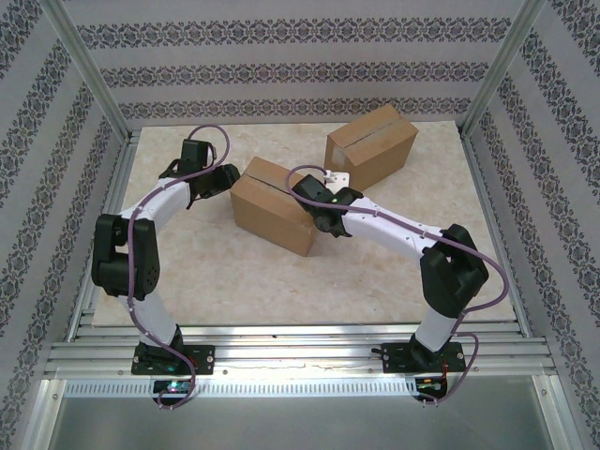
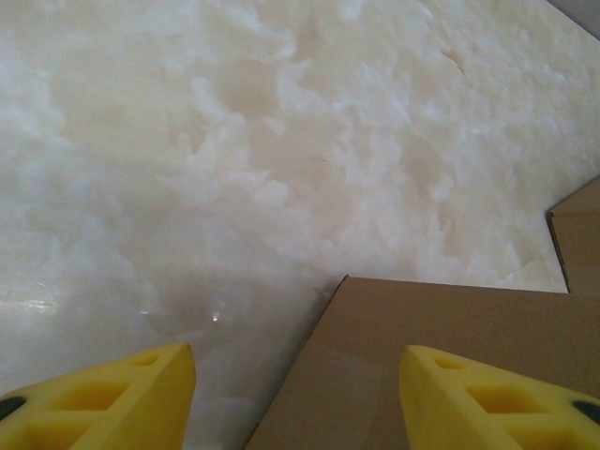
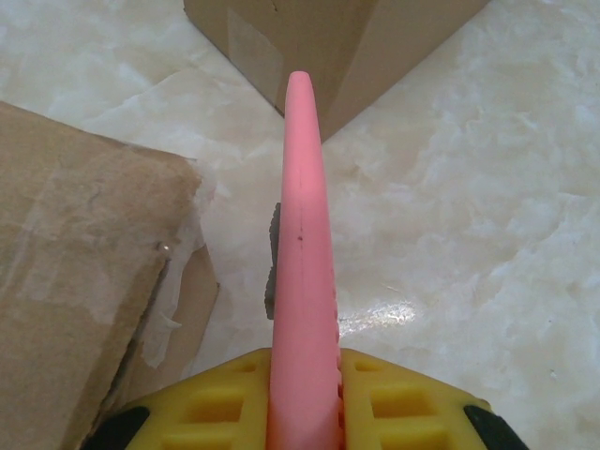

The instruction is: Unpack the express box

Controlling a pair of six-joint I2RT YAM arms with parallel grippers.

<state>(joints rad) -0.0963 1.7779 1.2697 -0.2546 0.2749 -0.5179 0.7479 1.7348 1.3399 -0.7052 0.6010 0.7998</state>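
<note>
The brown cardboard box (image 1: 274, 204), centre frame on the table (image 1: 234, 281), sits just left of the right pincer (image 1: 330, 197), clamped on a pink flat blade (image 3: 302, 234); left pincer (image 1: 223, 178) spread at its opposite end.

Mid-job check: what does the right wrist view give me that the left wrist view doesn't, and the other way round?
Right wrist: a flat pink tool clamped between the right fingers, its tip toward the far box. Left wrist: the left fingers apart, nothing between them. Both: the near box, brown cardboard with clear tape, and the marble tabletop.
</note>
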